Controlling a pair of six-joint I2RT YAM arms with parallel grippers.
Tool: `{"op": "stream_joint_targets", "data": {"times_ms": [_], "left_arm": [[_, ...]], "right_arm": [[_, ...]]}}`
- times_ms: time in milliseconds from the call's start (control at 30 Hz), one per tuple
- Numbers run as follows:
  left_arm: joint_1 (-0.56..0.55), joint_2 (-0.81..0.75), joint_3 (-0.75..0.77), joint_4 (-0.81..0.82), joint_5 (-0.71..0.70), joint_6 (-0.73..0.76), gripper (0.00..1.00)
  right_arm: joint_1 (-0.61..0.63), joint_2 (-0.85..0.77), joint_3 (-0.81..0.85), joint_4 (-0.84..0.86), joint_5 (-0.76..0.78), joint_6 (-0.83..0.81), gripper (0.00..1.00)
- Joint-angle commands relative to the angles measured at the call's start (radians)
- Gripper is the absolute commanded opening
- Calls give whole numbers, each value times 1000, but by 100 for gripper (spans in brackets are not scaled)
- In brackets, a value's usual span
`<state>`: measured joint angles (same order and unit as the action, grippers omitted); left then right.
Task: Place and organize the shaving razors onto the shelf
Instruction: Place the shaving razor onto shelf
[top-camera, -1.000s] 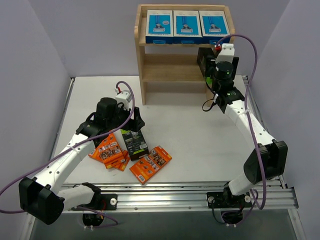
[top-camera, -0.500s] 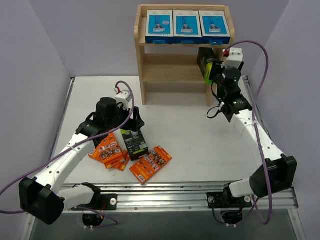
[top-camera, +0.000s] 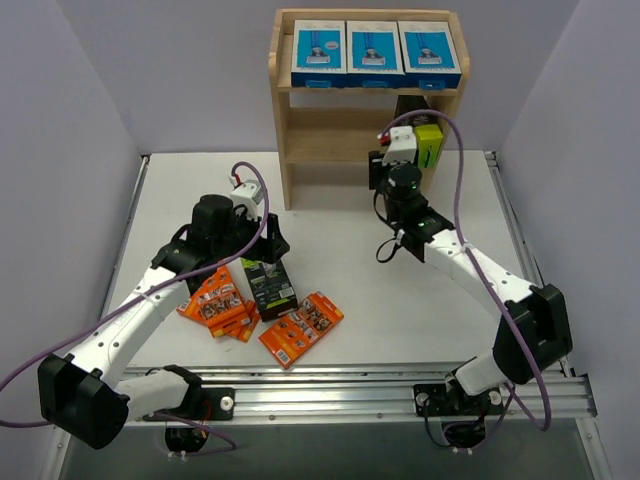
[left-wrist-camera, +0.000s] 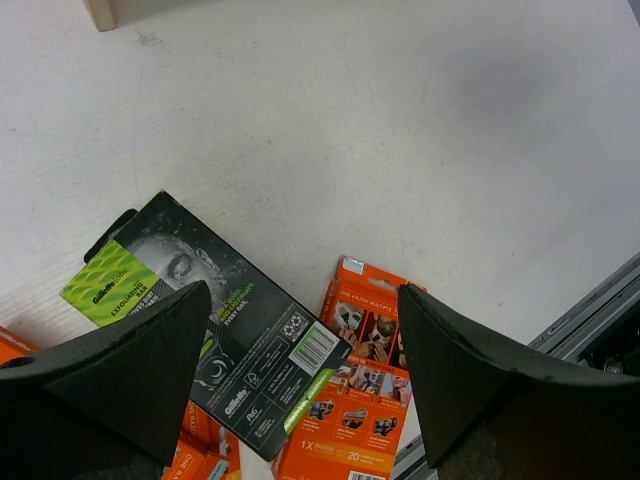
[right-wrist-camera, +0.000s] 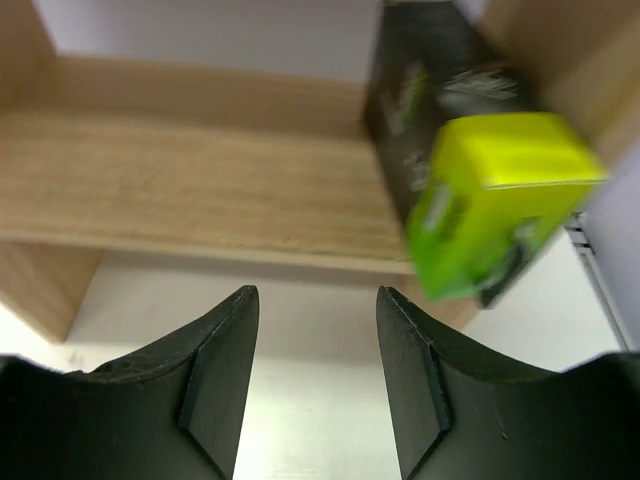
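The wooden shelf (top-camera: 340, 110) stands at the back, with three blue-and-white razor boxes (top-camera: 372, 50) on its top tier. A black-and-lime box (top-camera: 426, 140) (right-wrist-camera: 470, 190) sits at the right end of the middle tier (right-wrist-camera: 180, 190). My right gripper (top-camera: 385, 168) (right-wrist-camera: 315, 300) hovers in front of that tier, left of the box, open and holding nothing. My left gripper (top-camera: 262, 245) (left-wrist-camera: 305, 300) hangs open over a second black-and-lime box (top-camera: 268, 285) (left-wrist-camera: 210, 320). That box lies flat among orange packs (top-camera: 300, 328) (left-wrist-camera: 365, 400).
More orange packs (top-camera: 218, 302) lie under the left arm. An aluminium rail (top-camera: 350, 385) runs along the near table edge. Grey walls close in on both sides. A shelf foot (left-wrist-camera: 105, 12) shows at the top of the left wrist view.
My right gripper has drawn back from the black-and-lime box at the shelf's right end and swung left, its jaws narrowing. The left arm has not moved.
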<state>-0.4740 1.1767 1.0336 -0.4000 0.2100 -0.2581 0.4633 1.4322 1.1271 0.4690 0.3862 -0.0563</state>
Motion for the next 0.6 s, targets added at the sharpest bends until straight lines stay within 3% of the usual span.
{"op": "stream_joint_targets", "data": {"times_ms": [0, 200, 567], "left_arm": [[6, -11, 23, 43, 9, 0, 85], [6, -6, 22, 44, 0, 5, 85], [8, -6, 25, 46, -11, 13, 85]], "right_arm": [[50, 101, 34, 117, 92, -106, 47], [97, 307, 181, 141, 198, -302, 48], [100, 435, 303, 213, 211, -476, 53]]}}
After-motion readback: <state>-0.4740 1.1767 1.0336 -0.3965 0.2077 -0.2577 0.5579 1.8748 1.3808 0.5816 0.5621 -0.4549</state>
